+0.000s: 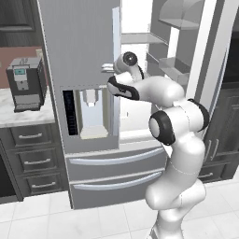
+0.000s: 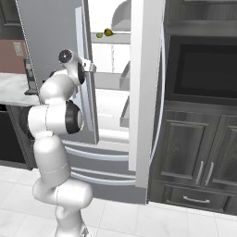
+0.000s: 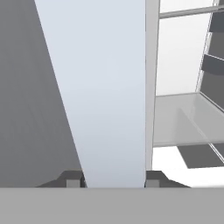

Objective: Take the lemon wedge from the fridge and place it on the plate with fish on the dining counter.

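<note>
1. The fridge (image 1: pixel 79 70) stands tall and grey, its right door swung wide open and its left door, the one with the dispenser panel, nearly shut; two drawers run across its bottom.
2. The white interior shows shelves, with bins on the inside of the open door.
3. Dark cabinets (image 2: pixel 194 152) stand to the fridge's right, with a dark built-in oven above them.
4. The arm (image 1: pixel 179 126) rises from the floor and reaches forward to the handle of the left door.
5. To the fridge's left a marble-topped table (image 1: pixel 18 114) over dark drawers carries a coffee machine (image 1: pixel 25 83).
6. The end effector (image 3: pixel 113 180) straddles the pale vertical handle of the left door: in the hand view one fingertip sits on either side of that handle, close against it. I cannot tell whether the tips are pressing on it or merely flanking it.
7. On an upper fridge shelf, in the right base view, lies a small round yellow-and-dark fruit (image 2: pixel 108 32).
8. Just left of it, on the same shelf, sits the lemon wedge (image 2: pixel 99 34), a tiny yellow-green piece, well above the end effector.
</note>
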